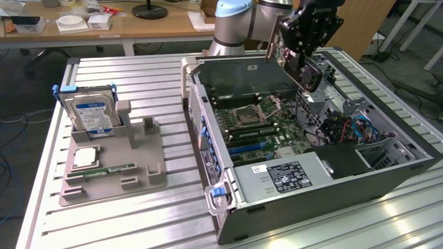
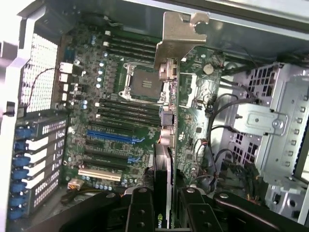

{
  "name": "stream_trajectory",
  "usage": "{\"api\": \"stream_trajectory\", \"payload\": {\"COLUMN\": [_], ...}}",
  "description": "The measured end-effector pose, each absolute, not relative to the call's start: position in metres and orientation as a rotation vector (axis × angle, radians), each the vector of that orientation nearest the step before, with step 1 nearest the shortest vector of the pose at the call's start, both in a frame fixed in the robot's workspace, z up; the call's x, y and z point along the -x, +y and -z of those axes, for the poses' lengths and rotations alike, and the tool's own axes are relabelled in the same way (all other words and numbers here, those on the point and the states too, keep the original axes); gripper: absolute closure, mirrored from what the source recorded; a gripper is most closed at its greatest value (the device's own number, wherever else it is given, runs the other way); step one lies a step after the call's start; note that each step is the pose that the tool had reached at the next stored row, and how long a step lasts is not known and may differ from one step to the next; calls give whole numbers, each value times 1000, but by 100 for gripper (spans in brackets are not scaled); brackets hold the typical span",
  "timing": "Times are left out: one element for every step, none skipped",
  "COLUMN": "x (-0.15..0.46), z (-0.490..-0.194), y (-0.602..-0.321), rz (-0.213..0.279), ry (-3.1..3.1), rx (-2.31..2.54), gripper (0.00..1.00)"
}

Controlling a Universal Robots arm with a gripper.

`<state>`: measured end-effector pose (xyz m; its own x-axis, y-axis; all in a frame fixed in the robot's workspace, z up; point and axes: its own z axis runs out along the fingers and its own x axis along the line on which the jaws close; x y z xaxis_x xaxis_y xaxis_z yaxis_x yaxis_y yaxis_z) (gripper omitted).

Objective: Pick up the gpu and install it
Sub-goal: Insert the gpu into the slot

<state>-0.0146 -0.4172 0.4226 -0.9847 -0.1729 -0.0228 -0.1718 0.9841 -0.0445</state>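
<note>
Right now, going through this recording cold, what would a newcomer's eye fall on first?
The gripper grips the gpu on edge above the far end of the open computer case, at the exterior view's upper right. Inside the case, the green motherboard with its CPU socket lies exposed beneath the card. At the exterior view's left, a blue-labelled hard drive stands upright in a grey holder.

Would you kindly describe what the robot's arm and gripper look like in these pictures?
The arm is a smooth silver-grey tube with a light blue cap on its joint. The gripper is black and blocky, and its fingers are flat black bars with round screw heads.
</note>
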Motion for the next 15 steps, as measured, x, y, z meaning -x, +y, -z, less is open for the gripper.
{"api": "stream_trajectory", "payload": {"x": [15,15,15,15,15,15,15,15,15,15,15,15,15,15,15], "z": [-423,-423,-422,-422,-422,-422,-422,-422,-422,-422,-422,-422,-422,-422,-422], "y": [-417,-417,-417,-417,-417,-417,-417,-417,-417,-417,-417,-417,-417,-417,-417], "rz": [66,65,65,65,65,65,64,64,64,63,63,63,63,62,62], "ry": [3101,3098,3096,3094,3092,3090,3088,3086,3083,3080,3077,3074,3071,3067,3064], "rx": [289,311,331,350,365,377,390,407,428,447,465,483,502,519,535], "gripper": [74,74,74,74,74,74,74,74,74,74,74,74,74,74,74]}}
